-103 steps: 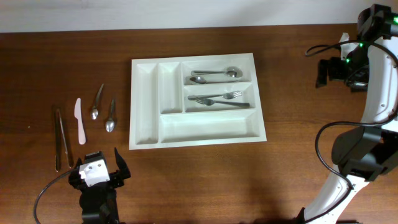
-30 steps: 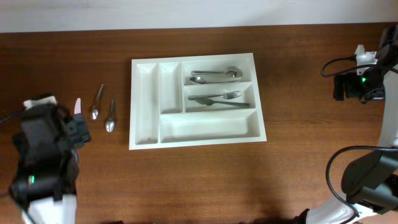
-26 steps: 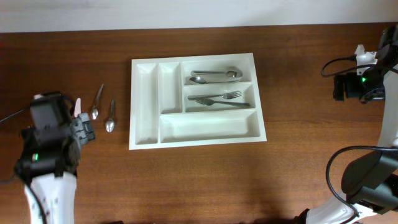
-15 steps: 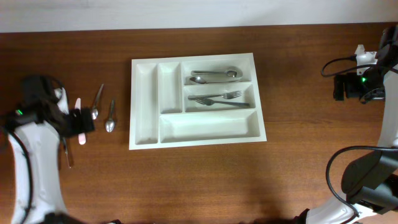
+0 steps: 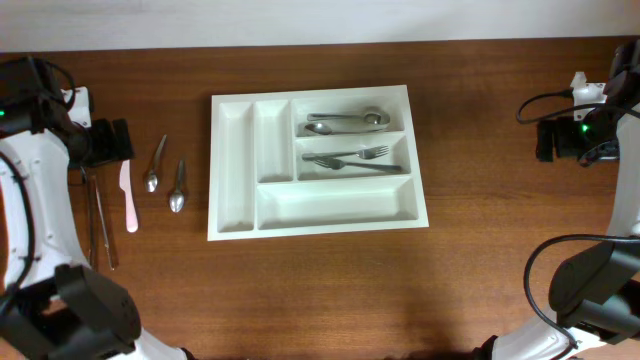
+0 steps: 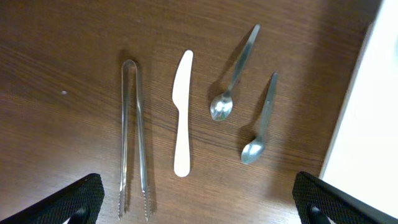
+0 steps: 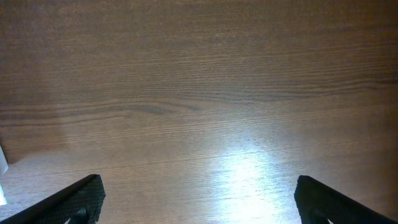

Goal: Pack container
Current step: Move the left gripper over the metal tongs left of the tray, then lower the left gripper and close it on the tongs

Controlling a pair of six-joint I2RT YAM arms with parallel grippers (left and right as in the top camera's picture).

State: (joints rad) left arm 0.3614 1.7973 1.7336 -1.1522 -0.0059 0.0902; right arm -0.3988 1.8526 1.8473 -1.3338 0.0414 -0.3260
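left claw (image 6: 199, 198): jaws wide apart, empty | right claw (image 7: 199, 198): jaws wide apart, empty, apparently raised

The dark brown wooden tabletop (image 5: 330, 290) carries a large white plastic cutlery tray (image 5: 335, 202). Left of it lie a small metal spoon (image 6: 264, 121), a second metal spoon (image 6: 235, 74), a white plastic knife (image 6: 181, 115) and long metal tongs (image 6: 129, 71).

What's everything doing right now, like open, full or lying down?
container: partly filled, three compartments empty
packed spoons: lying in top compartment
forks: lying in middle compartment
tongs: unpacked, lying flat
white knife: unpacked, lying flat
loose spoons: unpacked, lying flat
left gripper: fingers open, empty
right gripper: fingers open, empty
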